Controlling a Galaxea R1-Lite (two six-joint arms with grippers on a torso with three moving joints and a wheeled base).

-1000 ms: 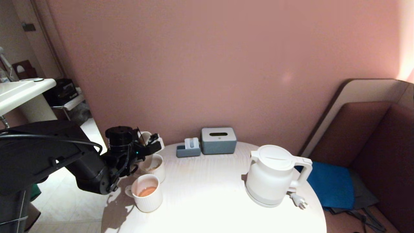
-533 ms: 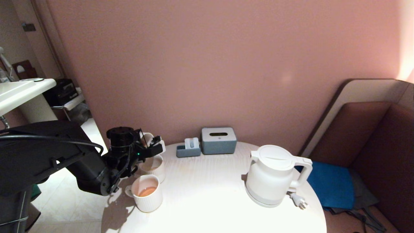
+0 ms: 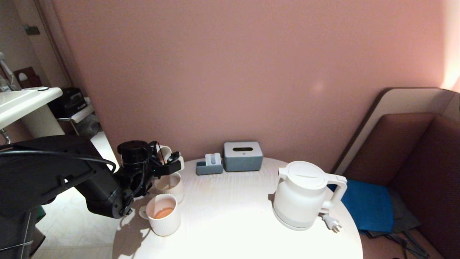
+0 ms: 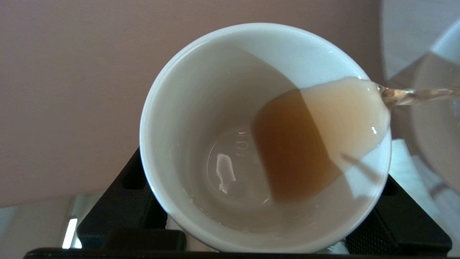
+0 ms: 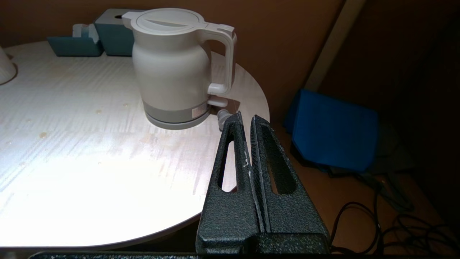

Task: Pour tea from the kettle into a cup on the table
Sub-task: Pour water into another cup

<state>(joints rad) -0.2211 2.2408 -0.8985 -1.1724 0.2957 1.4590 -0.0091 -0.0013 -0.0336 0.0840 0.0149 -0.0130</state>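
Note:
My left gripper (image 3: 168, 164) is shut on the small white cup (image 4: 215, 118), holding it tipped on its side above the far ribbed mug (image 3: 171, 184) at the table's left edge. Orange-brown tea (image 4: 298, 144) lies against the cup's lower wall, and a thin stream (image 4: 413, 95) runs off its rim toward the mug (image 4: 438, 126). The near ribbed mug (image 3: 163, 215) holds tea. The white kettle (image 3: 305, 194) stands upright on its base at the right of the round pale table (image 3: 230, 216), lid closed, plug (image 3: 332, 223) beside it. My right gripper (image 5: 246, 117) is shut and empty, just off the table edge near the kettle (image 5: 172, 64).
A grey-blue tissue box (image 3: 243, 155) and a small blue holder (image 3: 209, 165) stand at the table's back edge by the wall. A bench with a blue cushion (image 3: 366, 205) lies to the right, with cables (image 5: 377, 223) on its seat.
My left gripper has risen slightly and edged toward the table with the tipped cup. Kettle, mugs and right arm have not moved.

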